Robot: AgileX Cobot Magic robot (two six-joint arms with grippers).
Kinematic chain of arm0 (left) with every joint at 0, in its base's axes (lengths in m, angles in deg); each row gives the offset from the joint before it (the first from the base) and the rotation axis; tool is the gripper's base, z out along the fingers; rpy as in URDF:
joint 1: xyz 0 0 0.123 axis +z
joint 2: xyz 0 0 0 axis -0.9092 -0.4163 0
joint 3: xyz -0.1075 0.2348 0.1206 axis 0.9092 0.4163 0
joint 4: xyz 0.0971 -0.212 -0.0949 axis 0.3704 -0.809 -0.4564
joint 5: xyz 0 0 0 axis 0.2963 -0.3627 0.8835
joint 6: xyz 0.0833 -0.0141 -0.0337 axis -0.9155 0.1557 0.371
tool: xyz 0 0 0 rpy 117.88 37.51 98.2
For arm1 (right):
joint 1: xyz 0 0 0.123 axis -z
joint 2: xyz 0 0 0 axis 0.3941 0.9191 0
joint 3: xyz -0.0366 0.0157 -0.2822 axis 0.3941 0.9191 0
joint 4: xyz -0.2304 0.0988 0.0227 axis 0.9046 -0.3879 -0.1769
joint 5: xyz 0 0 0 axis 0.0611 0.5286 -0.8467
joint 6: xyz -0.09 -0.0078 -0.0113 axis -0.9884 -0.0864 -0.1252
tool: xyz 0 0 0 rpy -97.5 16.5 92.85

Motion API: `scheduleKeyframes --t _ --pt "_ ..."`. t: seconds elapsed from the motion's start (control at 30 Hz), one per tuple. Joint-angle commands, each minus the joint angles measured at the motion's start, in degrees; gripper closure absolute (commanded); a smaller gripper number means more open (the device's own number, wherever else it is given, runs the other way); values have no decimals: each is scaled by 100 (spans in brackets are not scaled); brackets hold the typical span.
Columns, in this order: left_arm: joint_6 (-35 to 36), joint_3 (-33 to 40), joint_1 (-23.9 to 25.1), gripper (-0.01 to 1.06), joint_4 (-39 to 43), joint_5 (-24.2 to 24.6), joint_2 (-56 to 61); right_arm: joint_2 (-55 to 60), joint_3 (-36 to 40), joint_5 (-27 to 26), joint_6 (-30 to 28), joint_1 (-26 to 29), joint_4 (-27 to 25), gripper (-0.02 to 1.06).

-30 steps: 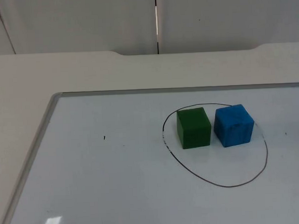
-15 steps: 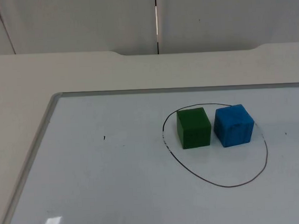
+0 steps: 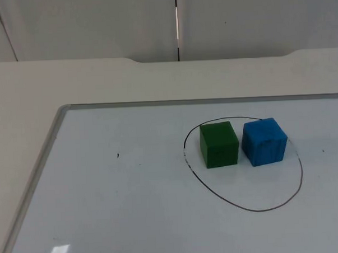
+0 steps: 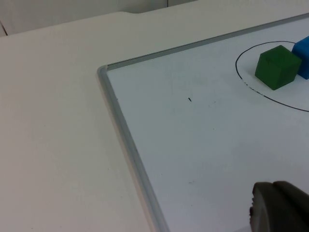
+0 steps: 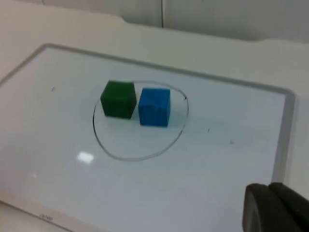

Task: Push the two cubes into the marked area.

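A green cube (image 3: 219,144) and a blue cube (image 3: 264,141) stand side by side inside a hand-drawn black outline (image 3: 248,208) on the whiteboard. They sit in its far half, a narrow gap between them. Both cubes also show in the left wrist view, green cube (image 4: 276,66) and blue cube (image 4: 303,52), and in the right wrist view, green cube (image 5: 118,99) and blue cube (image 5: 154,106). One dark fingertip (image 4: 280,208) of the left gripper hangs over the board well away from the cubes. The right gripper's fingertip (image 5: 273,208) is also far from them.
The whiteboard (image 3: 105,207) lies flat on the white table, with a grey metal frame (image 3: 44,160) along its left and far edges. A small black mark (image 3: 118,156) sits on the board left of the outline. The grey partition wall (image 3: 97,23) closes the back.
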State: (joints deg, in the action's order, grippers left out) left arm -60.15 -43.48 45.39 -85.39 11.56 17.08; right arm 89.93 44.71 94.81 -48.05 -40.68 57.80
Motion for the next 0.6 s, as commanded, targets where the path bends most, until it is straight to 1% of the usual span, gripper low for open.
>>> scheduleKeyframes --t 0.0,0.57 --pt "21 25 4 105 11 -62 16 -17 102 8 -117 7 -31 105" --pt "7 25 4 105 11 -62 16 -17 85 8 -87 7 34 104"
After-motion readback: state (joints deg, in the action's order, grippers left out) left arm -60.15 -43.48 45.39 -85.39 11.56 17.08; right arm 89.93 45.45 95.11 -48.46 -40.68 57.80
